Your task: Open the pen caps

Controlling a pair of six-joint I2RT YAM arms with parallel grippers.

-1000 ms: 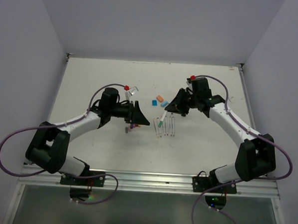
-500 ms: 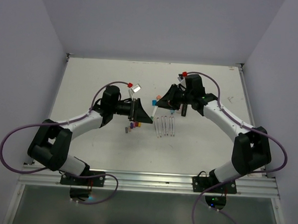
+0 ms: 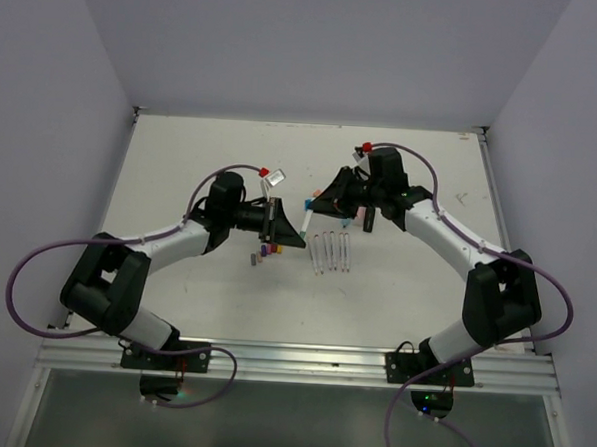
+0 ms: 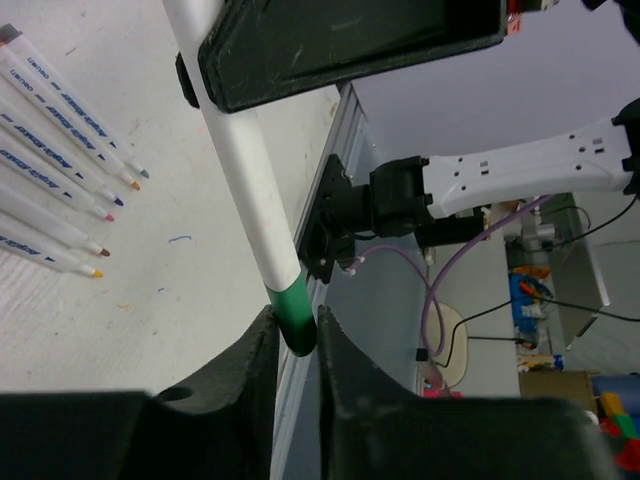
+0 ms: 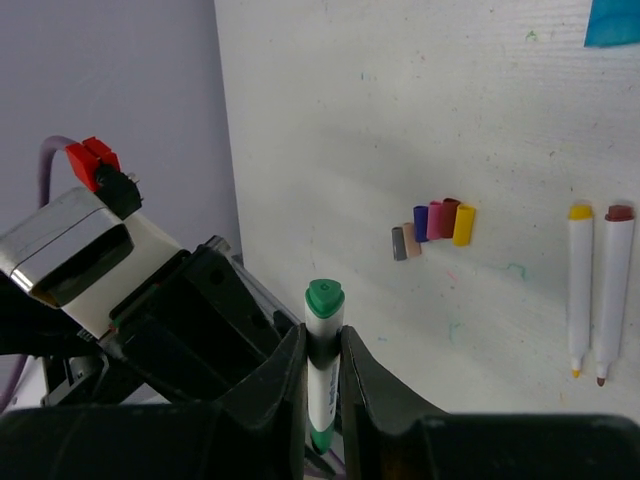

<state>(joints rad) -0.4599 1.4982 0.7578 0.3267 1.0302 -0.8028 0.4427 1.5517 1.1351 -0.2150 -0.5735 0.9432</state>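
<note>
1. The right gripper [image 5: 322,338] is pinched tight on a white pen [image 4: 250,190]. It holds the pen up off the table [image 3: 182,157].
2. The pen slants from the right gripper across to the left gripper [image 3: 294,237].
3. The green cap [image 4: 293,310] sits on the end of the pen by the left gripper. It is on the pen, not off.
4. The left gripper is narrow. Its two fingers [image 4: 250,370] press on the green cap, one on each side.
5. The two grippers are very near each other, above the middle of the table.
6. Some loose caps [image 5: 432,225] lie in a short row on the table, side by side and touching. They are grey, purple, pink, red and yellow. From above, they are just beside the left gripper.
7. The open pens [image 3: 332,252] lie side by side in a row near the loose caps. Their coloured tips show.
</note>
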